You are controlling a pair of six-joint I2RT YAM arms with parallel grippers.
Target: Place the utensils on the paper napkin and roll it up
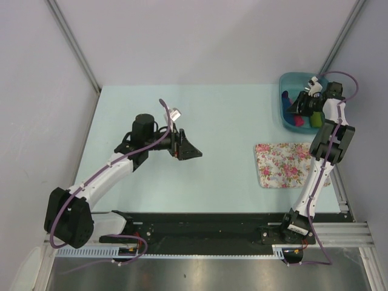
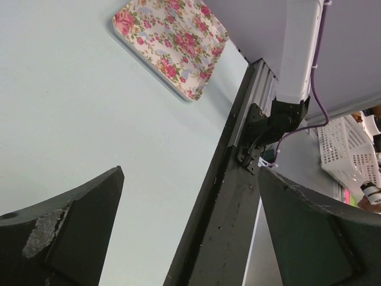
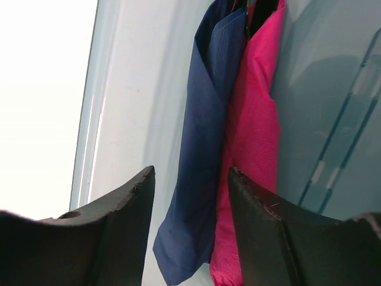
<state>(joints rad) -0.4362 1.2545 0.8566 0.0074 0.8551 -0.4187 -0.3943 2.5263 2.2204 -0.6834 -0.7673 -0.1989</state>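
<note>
I have the right gripper (image 3: 191,173) down inside the teal bin (image 1: 284,91) at the far right corner of the table (image 1: 182,109). Its jaws stand part-way apart and are clamped on nothing that I can see. The paper napkin (image 3: 205,119) — the navy one — stands on edge in the bin, its lower end in the gap between my fingers. It is pressed flat against a pink napkin (image 3: 253,119).

My judgement is that the step in hand is letting go in the bin and backing off, with the navy and pink sheets left there. To do it well, I would open the fingers until they are free of the two. Then I would draw the hand up slowly, watching that neither sheet rides along.

The left gripper (image 2: 190,171) hangs wide open and empty over bare table, well apart from the floral mat (image 1: 282,163). I cannot pick out the utensils in any view.

The navy paper looks thin, matte and faintly embossed. It is folded into a long, soft-edged strip with a drooping corner — likely to crease or tear under a hard pinch. The pink looks alike in texture. The bin wall is smooth, glossy plastic.
</note>
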